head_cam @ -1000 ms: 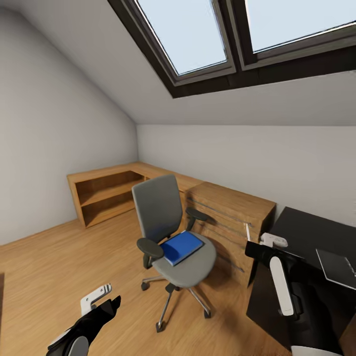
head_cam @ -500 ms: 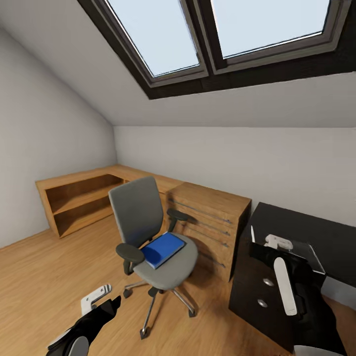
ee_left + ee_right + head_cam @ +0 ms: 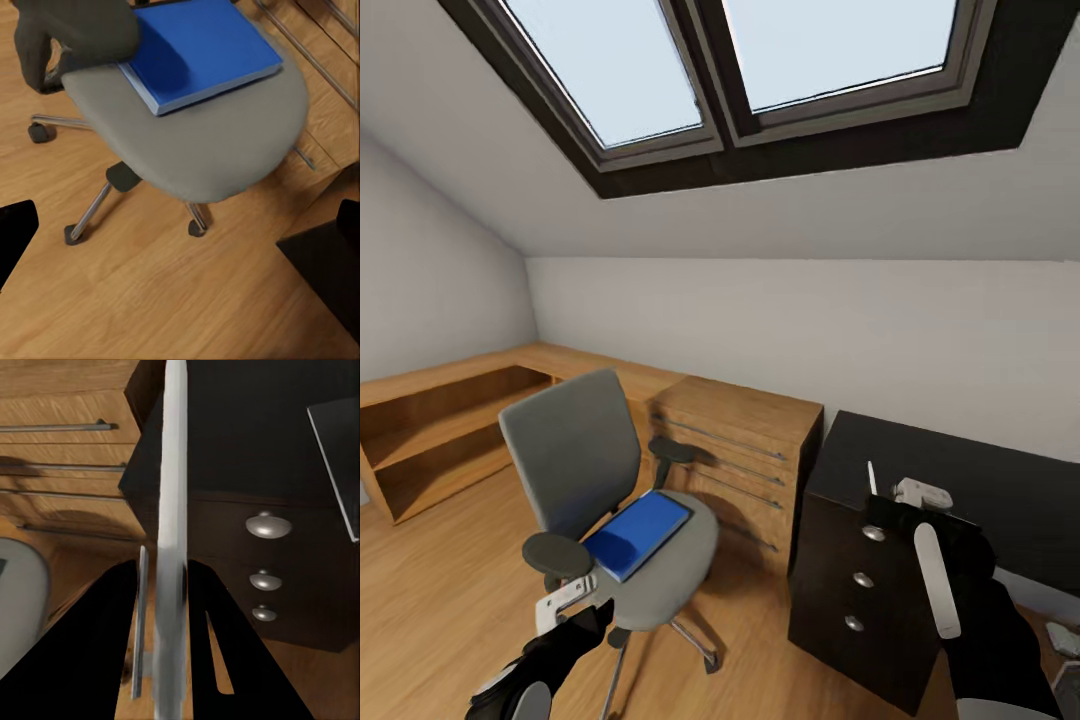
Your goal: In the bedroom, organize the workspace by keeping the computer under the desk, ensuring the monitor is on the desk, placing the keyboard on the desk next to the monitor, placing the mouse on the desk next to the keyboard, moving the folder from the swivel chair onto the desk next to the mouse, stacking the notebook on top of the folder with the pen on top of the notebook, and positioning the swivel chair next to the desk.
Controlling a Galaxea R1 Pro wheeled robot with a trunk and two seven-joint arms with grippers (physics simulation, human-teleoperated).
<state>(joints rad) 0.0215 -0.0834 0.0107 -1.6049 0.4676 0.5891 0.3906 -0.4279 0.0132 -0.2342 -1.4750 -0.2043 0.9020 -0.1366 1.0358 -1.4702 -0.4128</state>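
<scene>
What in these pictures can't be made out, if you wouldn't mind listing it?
- Desk, head view: its top is cut off by the picture's edge and partly covered by the right arm.
- Pale slab, right wrist view: seen edge-on at the right gripper, so what it is and whether it is gripped stay unclear.
- Chair, head view: the left gripper hides its base.
- Grey panel, right wrist view: cut off by the edge.
</scene>
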